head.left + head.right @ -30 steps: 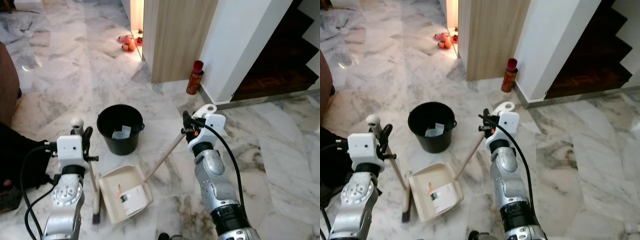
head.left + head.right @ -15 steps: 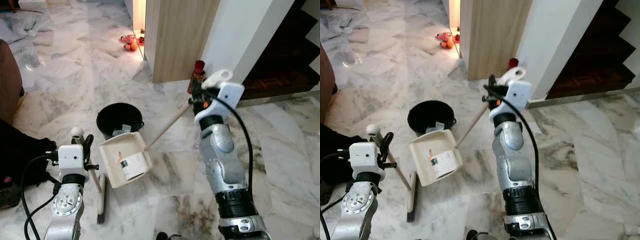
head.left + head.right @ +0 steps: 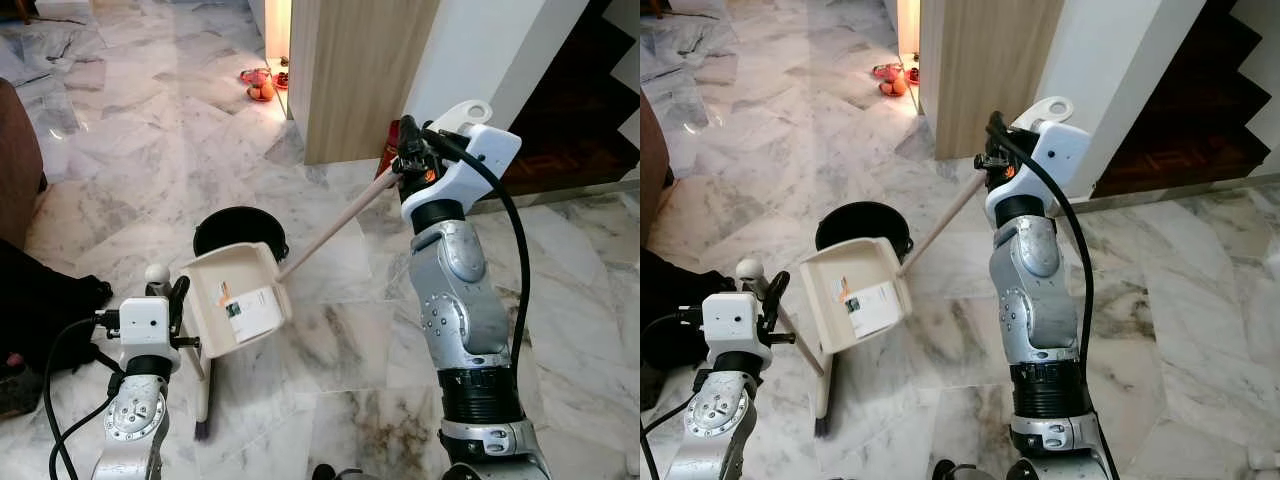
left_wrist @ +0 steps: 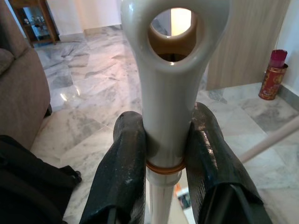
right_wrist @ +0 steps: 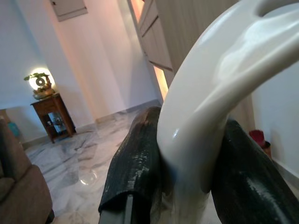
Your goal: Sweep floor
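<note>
Right gripper [image 3: 408, 150]: we see it raised high, its black fingers [image 5: 140, 154] clamped on the white loop end of the dustpan handle [image 3: 330, 225].
Dustpan [image 3: 236, 297]: it hangs off the floor at the far end of the long handle, well below and to the left of the right gripper, tilted over the rim of the black bucket [image 3: 225, 224].
Left gripper [image 3: 765, 295]: low on our left, closed around the top of the broom [image 4: 170, 102].
Broom head [image 3: 203, 405]: on the marble floor [image 3: 330, 340], beneath the left gripper.

Dustpan [image 3: 238, 298] raised over bucket [image 3: 240, 231], open marble floor [image 3: 130, 150] around
</note>
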Controlling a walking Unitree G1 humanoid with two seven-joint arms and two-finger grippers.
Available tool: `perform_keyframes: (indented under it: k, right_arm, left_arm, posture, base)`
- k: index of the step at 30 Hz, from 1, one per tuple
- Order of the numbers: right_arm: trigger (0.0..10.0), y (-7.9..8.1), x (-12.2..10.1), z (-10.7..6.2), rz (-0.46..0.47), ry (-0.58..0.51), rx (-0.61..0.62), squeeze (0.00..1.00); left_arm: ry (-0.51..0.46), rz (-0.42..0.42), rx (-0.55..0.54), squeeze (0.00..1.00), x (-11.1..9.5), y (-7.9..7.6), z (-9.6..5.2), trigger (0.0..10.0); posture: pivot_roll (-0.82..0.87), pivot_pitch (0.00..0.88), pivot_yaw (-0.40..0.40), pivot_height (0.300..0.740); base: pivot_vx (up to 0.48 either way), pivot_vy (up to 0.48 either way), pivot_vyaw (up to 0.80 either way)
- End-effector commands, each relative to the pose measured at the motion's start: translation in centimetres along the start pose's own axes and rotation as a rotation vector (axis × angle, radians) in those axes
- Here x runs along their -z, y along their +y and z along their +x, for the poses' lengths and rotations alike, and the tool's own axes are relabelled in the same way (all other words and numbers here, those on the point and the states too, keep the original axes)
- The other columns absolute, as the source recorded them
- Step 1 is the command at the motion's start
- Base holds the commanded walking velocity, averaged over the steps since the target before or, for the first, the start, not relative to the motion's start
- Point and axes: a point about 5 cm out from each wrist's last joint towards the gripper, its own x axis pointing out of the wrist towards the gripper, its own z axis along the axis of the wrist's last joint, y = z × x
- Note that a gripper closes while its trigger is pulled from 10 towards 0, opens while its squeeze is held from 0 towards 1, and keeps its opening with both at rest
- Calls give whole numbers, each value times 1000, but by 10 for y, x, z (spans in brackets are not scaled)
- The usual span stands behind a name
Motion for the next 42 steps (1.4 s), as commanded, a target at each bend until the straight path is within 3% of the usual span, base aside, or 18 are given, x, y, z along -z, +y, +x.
perform_keyframes:
  k: [1,7,16,19,25,32,42]
  right_arm:
    - [10000,8,-35,4,38,-138,-23,0]
    - [10000,7,-38,6,35,-144,-23,0]
    - [10000,7,-35,6,35,-129,-20,0]
    - [10000,6,-35,5,31,-128,-16,0]
    - [10000,6,-32,6,36,-118,-20,0]
    - [10000,7,-30,7,40,-112,-26,0]
    - [10000,10,-39,10,45,-144,-38,0]
  left_arm:
    - [22,35,-6,0,6,5,-6,10000]
    - [39,48,-33,0,11,14,-14,10000]
    - [-10,58,-82,0,0,19,-18,10000]
    - [-56,82,-151,0,-14,33,-28,10000]
    - [-38,135,-243,0,-16,56,-48,10000]
    - [-38,106,-301,0,-23,60,-55,10000]
    - [-81,113,-364,0,-34,63,-55,10000]
  posture:
    - [75,162,-106,740]
    - [83,163,-108,740]
    - [77,160,-106,740]
    - [73,161,-105,740]
    - [87,163,-109,740]
    - [87,162,-112,740]
    - [95,161,-117,740]
  base:
    - [0,0,0]
    - [0,190,0]
    - [0,94,0]
    - [0,0,0]
    - [0,0,0]
    - [0,0,0]
    - [96,0,0]
